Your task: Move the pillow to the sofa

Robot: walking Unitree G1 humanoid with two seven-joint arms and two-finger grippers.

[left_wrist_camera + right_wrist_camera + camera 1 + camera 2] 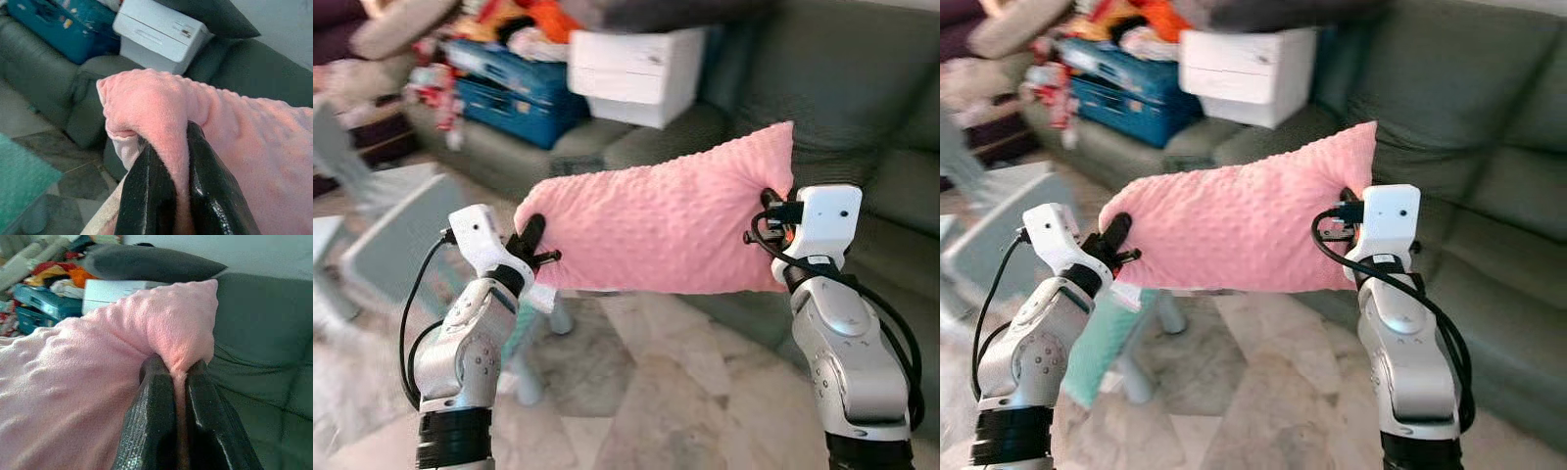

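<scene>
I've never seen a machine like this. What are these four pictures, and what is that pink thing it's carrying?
This is a robot with two silver arms. Each arm ends in a tool made of two long black fingers. The two wide pictures come from a pair of cameras on its head, looking forward and down, so they show the same scene. The two close-ups come from cameras on each wrist, looking along the fingers.

The pink thing is a soft pillow. The left tool pinches one end and the right tool pinches the other, holding it up in the air. Just beyond it is a dark green sofa, with a white box and blue cases piled on one part of it.
</scene>
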